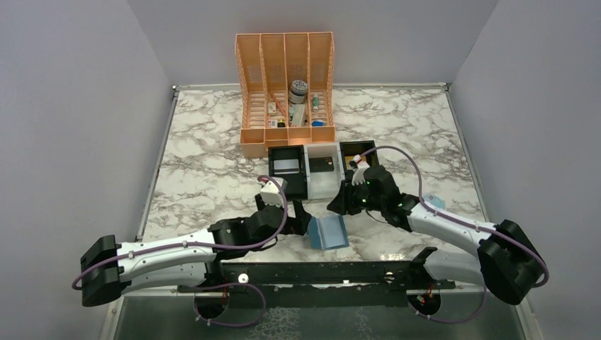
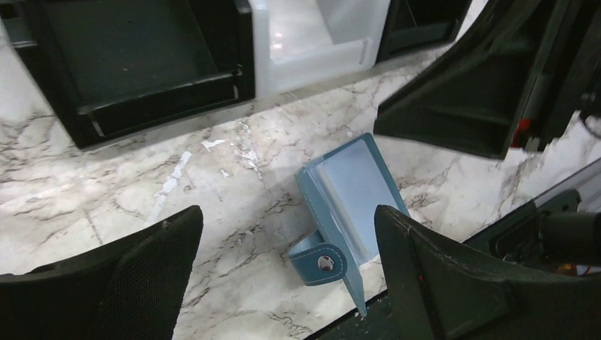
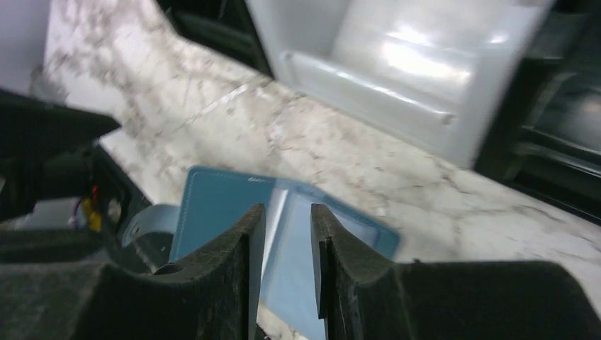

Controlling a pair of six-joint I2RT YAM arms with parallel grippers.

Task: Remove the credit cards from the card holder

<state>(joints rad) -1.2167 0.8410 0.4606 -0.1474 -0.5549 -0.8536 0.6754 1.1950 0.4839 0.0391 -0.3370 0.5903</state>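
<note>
one card holder (image 1: 329, 232), one three-compartment tray (image 1: 322, 185)

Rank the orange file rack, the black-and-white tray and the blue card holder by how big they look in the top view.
Largest to smallest:
1. orange file rack
2. black-and-white tray, about as wide but much shallower
3. blue card holder, clearly the smallest

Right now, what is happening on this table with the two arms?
A blue card holder lies open on the marble table, and both arms reach over it. The left gripper hangs above it, wide open and empty. The right gripper is above it too, fingers slightly apart, holding nothing.
</note>
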